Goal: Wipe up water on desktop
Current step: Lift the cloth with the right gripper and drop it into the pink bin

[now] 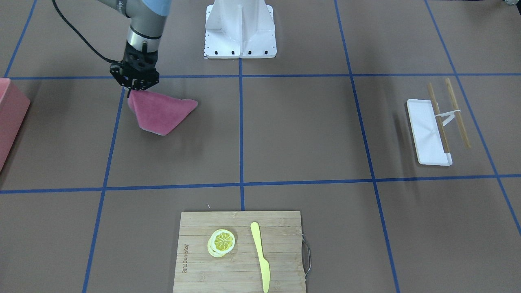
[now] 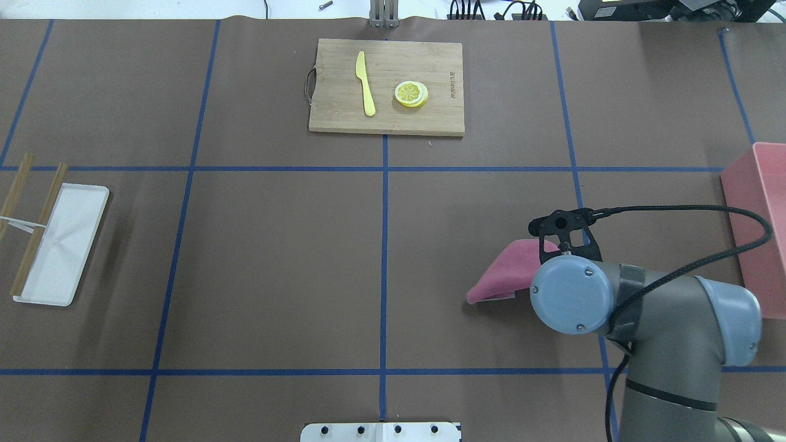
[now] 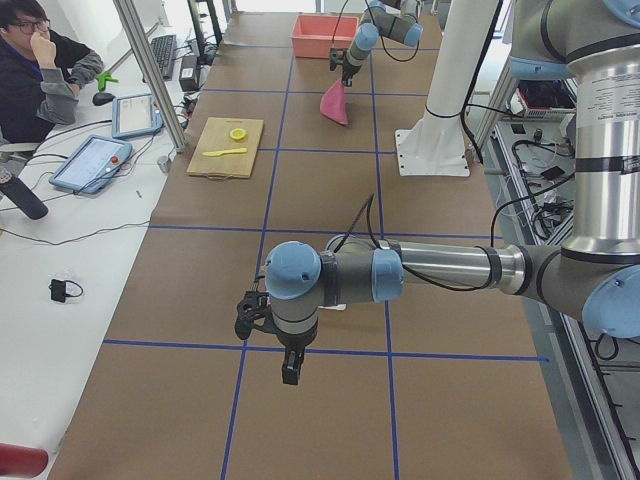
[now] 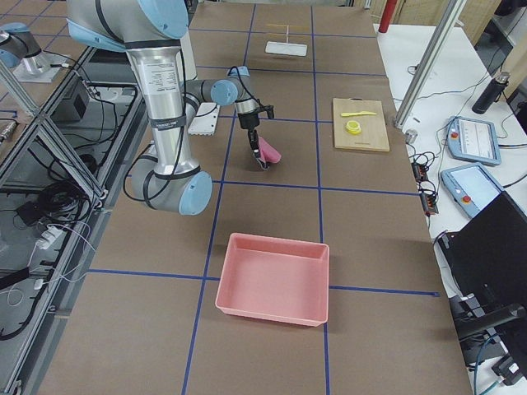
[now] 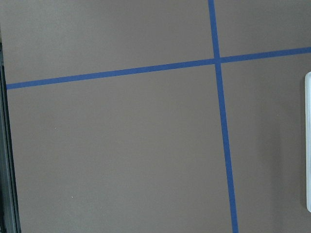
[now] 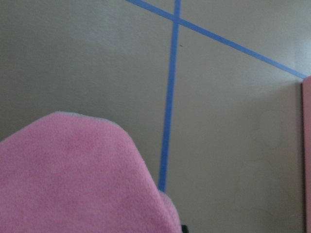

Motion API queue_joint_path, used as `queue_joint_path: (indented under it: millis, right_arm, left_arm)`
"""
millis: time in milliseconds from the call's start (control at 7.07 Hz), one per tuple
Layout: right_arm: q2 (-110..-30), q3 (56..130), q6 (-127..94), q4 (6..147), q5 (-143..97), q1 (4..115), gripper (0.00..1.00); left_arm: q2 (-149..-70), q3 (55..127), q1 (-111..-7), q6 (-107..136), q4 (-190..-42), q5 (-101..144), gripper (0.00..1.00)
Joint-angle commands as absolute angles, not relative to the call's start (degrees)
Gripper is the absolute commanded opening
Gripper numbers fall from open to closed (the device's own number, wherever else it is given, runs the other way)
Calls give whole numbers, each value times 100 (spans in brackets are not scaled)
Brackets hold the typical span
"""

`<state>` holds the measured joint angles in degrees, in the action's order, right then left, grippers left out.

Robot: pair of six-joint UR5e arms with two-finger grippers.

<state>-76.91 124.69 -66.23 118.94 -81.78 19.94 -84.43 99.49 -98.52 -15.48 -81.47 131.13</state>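
Observation:
The desktop (image 1: 301, 130) is matte brown with blue tape lines. No water clearly shows on it; the right wrist view has faint pale outlines (image 6: 265, 131) on the brown surface. My right gripper (image 1: 136, 86) is shut on one corner of a pink cloth (image 1: 160, 112). The cloth hangs from it, low over the desktop, and also shows in the overhead view (image 2: 500, 270) and the right wrist view (image 6: 73, 174). My left gripper (image 3: 290, 368) shows only in the exterior left view, above bare desktop, so I cannot tell whether it is open or shut.
A pink bin (image 2: 752, 227) stands beyond the cloth at the table's right end. A bamboo cutting board (image 1: 199, 244) with a lemon slice (image 1: 223, 241) and a yellow knife (image 1: 260, 256) lies at the far edge. A white tray (image 1: 427, 134) with chopsticks (image 1: 458, 114) lies on the left side.

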Motion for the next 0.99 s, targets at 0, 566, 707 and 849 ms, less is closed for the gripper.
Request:
queue_joint_path:
  millis: [0,566,707,849]
  right_arm:
    - [-8104,12744,-5963,11901,-8217,2440,0]
    - [-6943,12946,-4235,11927,-10216,4844,0]
    - [-7048,13042,-3401,11944,-10726,5565,0]
    - [-7345,13078,-2670,11944,-11193,6242,0]
  left_arm:
    - [-8446,9941,-9853,-1547,-8147,13113,99]
    - [-8429,9870,-9853,-1547,-8130,13104,99]
    - [-8429,9888,-9853,-1547,-8130,13104,99]
    - [-8429,9888,-9853,-1547,-8121,13104,99]
